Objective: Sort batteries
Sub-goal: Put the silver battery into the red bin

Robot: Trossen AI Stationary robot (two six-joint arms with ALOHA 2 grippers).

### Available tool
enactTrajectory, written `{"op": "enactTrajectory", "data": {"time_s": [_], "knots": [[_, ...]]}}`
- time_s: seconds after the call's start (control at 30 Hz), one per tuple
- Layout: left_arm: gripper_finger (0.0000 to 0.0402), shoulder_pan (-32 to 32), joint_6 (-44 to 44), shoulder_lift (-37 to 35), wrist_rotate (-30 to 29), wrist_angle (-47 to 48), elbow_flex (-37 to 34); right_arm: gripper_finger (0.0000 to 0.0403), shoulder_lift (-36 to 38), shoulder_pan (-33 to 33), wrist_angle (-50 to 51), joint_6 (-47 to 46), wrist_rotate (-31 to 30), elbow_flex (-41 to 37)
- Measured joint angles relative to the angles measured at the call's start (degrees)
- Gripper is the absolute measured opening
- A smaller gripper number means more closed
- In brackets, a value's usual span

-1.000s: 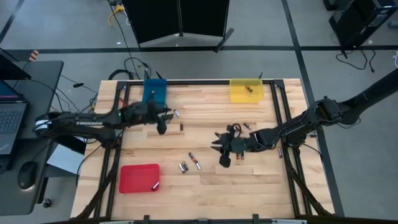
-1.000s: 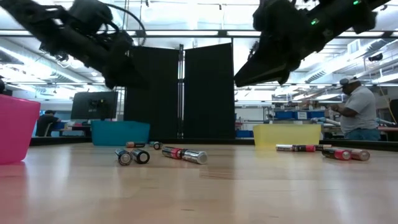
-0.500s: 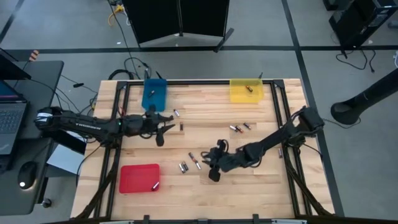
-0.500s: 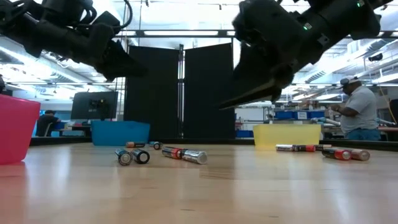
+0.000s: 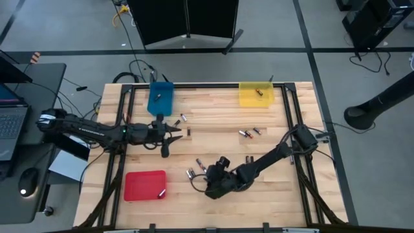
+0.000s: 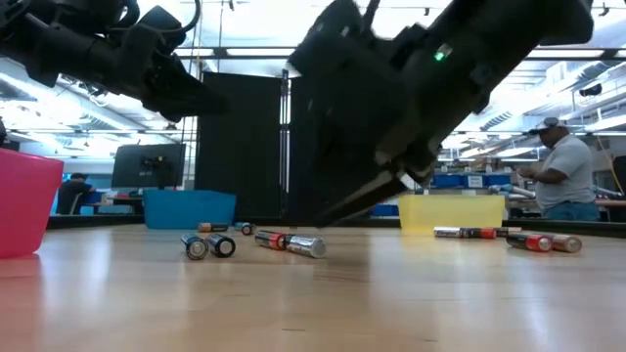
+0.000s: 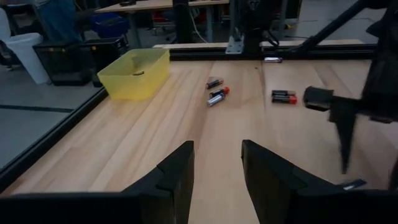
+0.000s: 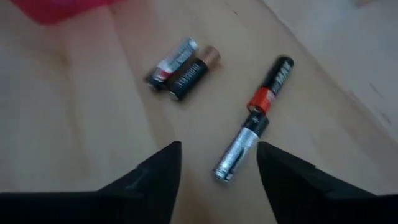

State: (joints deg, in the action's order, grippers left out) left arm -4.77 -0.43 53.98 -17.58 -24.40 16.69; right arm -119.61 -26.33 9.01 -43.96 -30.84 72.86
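Observation:
Batteries lie loose on the wooden table [image 5: 220,207]: a pair [image 5: 191,173] side by side, two end to end [image 5: 202,166], and others farther back [image 5: 244,134]. My right gripper [image 5: 199,184] hovers open just above the two end-to-end cells, a black-and-red one [image 8: 275,79] and a silver one [image 8: 239,152]; the silver one lies under the gap between the fingers [image 8: 217,148]. The pair [image 8: 183,65] lies beyond. My left gripper [image 5: 169,139] hangs open over the table's left middle, clear of everything [image 7: 217,146].
A red tray [image 5: 145,186] with one battery sits at the near left, a blue tray [image 5: 161,97] at the far left, a yellow tray [image 5: 256,94] holding a battery at the far right. A person [image 6: 562,176] stands beyond the table.
My right gripper has swung from the table's middle toward the near left and sunk low over the batteries there. My left gripper has drifted a little toward the near edge, still open.

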Motion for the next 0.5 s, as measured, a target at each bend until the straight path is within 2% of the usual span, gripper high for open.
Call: {"op": "enactTrajectory", "data": {"time_s": [0.13, 0.27, 0.37, 0.5], "knots": [[0.0143, -1.7, 0.0, 0.0, 0.0, 0.0, 0.0, 0.0241, -3.0, -0.1, 2.6, -4.1, -0.7, 2.4], [0.0143, -3.4, 0.0, 0.0, 0.0, 0.0, 0.0, 0.0226, -4.7, -0.3, 2.6, -8.1, -2.3, 3.1], [0.0143, -4.6, 0.0, 0.0, 0.0, 0.0, 0.0, 0.019, -4.8, -0.6, 3.4, -10.6, -3.2, 3.1], [0.0143, -6.1, -0.1, 0.0, 0.0, 0.1, 0.0, 0.0115, -4.8, -1.1, 4.4, -11.6, -4.0, 3.1]]}}
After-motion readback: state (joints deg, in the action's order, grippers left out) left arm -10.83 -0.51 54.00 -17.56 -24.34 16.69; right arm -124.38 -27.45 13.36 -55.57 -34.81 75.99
